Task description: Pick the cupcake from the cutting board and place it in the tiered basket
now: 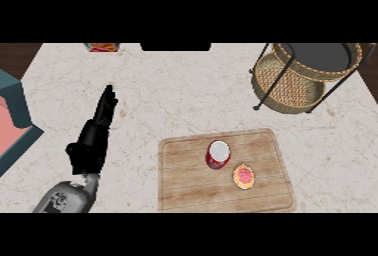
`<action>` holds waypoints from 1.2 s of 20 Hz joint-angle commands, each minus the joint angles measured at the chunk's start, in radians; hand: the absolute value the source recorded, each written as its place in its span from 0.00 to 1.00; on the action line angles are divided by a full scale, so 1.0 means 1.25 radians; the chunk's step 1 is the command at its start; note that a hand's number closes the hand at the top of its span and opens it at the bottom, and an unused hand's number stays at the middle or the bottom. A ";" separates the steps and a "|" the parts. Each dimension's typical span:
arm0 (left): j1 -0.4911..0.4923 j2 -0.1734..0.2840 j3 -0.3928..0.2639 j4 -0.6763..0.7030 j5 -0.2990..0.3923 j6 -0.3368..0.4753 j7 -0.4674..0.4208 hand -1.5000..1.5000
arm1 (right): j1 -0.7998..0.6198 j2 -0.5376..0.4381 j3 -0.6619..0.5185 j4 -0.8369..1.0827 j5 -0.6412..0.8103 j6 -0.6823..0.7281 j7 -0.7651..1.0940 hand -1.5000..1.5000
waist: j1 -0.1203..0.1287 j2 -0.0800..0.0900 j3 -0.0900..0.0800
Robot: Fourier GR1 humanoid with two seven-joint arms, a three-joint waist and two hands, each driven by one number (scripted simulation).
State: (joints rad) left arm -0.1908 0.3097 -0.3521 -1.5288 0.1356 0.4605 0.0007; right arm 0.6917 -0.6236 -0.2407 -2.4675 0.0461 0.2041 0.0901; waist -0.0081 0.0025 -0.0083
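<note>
A wooden cutting board (pixel 188 187) lies on the counter at the lower middle. On it stands a cupcake (pixel 218 154) with a red wrapper and white top. Just to its lower right lies a small round orange pastry with a pink centre (pixel 244 176). The wicker tiered basket (pixel 295 85) on a black wire frame stands at the upper right, with a dark upper tier (pixel 319 56). My left hand (pixel 97 127) is over the counter left of the board, fingers straight and pointing away, holding nothing. My right hand does not show.
A teal-rimmed object with a pink inside (pixel 13 120) sits at the left edge. A small orange and red packet (pixel 102 47) lies at the counter's far edge. Bare marble counter (pixel 184 95) stretches between board and basket.
</note>
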 commanded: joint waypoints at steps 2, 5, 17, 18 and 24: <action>-0.035 -0.019 -0.003 0.020 -0.010 0.000 0.015 0.50 | -0.016 -0.063 0.051 -0.180 0.085 -0.003 0.274 0.00 | 0.015 0.006 0.001; -0.015 -0.025 -0.025 0.012 -0.024 -0.004 0.000 0.50 | -0.095 -0.103 0.104 -0.190 0.064 -0.016 0.402 0.00 | 0.032 0.007 0.001; -0.035 -0.027 0.007 0.024 -0.023 -0.016 0.029 0.50 | -0.431 -0.176 0.445 -0.123 0.126 -0.043 0.781 0.00 | 0.030 0.001 0.003; -0.050 -0.044 -0.002 0.032 -0.030 -0.017 0.015 0.50 | -0.478 -0.175 0.468 -0.093 0.121 -0.041 0.813 0.00 | 0.030 0.002 0.003; -0.028 -0.037 0.022 0.047 -0.032 -0.030 0.009 0.50 | -0.609 -0.162 0.552 -0.057 0.107 -0.027 0.952 0.00 | 0.014 -0.002 0.004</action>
State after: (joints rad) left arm -0.2329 0.2760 -0.3336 -1.4960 0.1075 0.4215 0.0285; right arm 0.0100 -0.8285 0.3794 -2.4743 0.0806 0.1403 1.0758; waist 0.0230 0.0024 -0.0044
